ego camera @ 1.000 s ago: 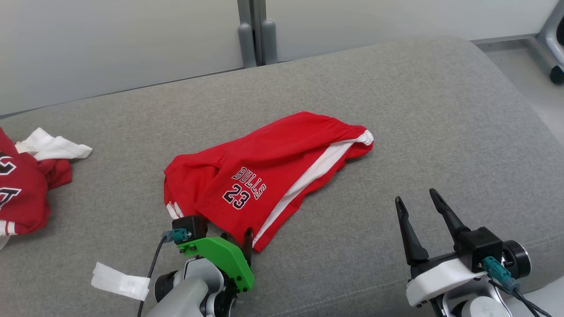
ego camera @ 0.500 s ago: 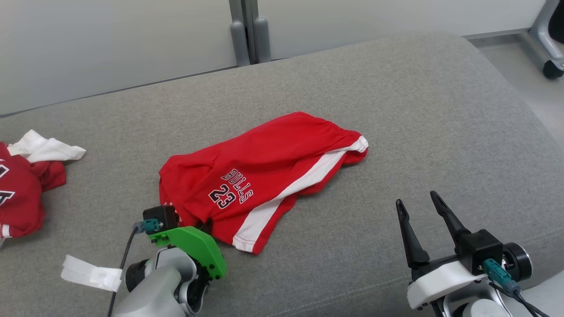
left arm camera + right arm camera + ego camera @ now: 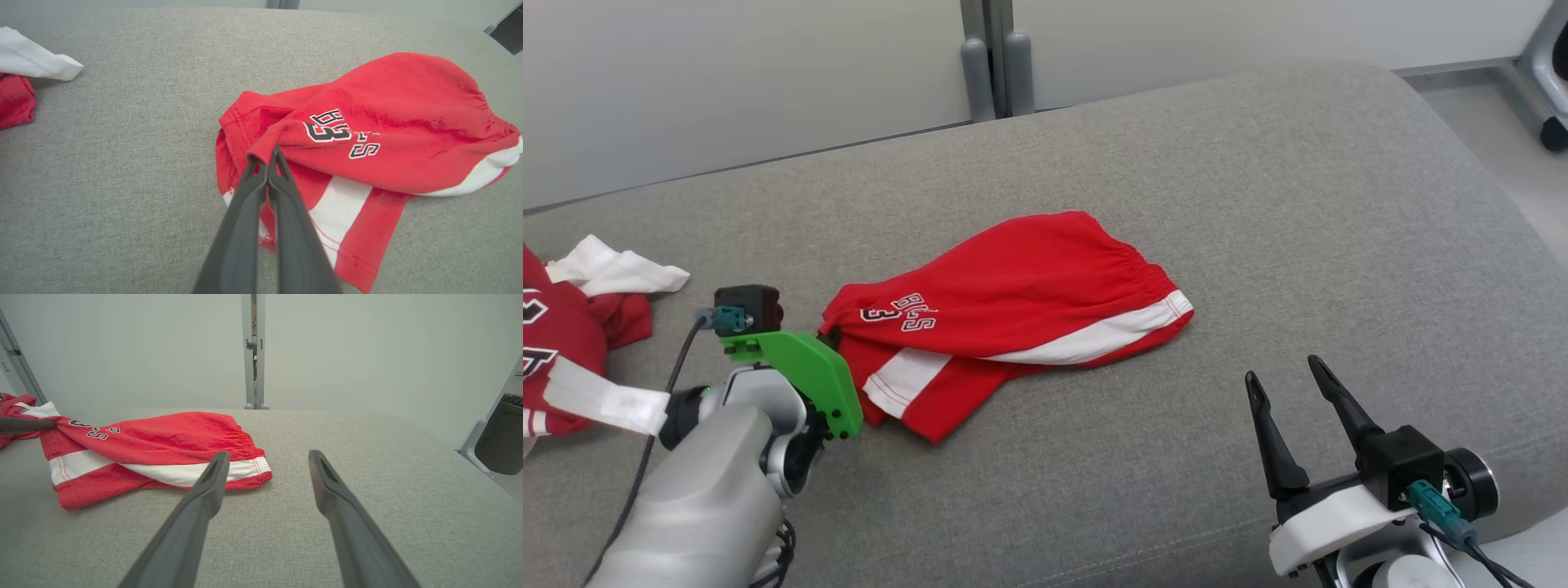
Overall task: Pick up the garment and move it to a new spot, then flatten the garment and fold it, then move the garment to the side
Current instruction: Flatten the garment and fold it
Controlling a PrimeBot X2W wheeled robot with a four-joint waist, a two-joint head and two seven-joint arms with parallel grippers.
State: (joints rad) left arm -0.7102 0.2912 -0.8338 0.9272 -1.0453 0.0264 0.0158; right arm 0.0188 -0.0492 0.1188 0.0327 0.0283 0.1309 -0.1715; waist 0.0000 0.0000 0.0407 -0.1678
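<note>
**Desk:** Head camera first. What do you count?

**Operator:** One pair of red shorts (image 3: 1029,294), lying across the middle of the grey cushion (image 3: 1258,204), with the waistband toward the cushion's right end. Two grippers. My left gripper (image 3: 828,331) is at the shorts' left corner, over the cushion's left half. Its tips are hidden behind its green bracket (image 3: 805,367). My right gripper (image 3: 1280,369) sits over the cushion's near right edge, its two fingers spread wide with nothing between them, well apart from the shorts.

**Desk:** Anything else on the cushion?

**Operator:** At its left end, one more red garment (image 3: 556,343), with one white cloth (image 3: 613,273) beside it.

**Desk:** Left wrist camera?

**Operator:** I see both fingers pressed together, pinching a fold of the shorts' edge just beside the black number. That corner is raised off the cushion. The rest lies flat on it.

**Desk:** Right wrist camera?

**Operator:** Two fingers wide apart and empty, pointing across the cushion toward its far edge. The shorts lie on the cushion's left half. One dark finger of my left gripper comes in from the left edge, clamped on the shorts' raised corner.
</note>
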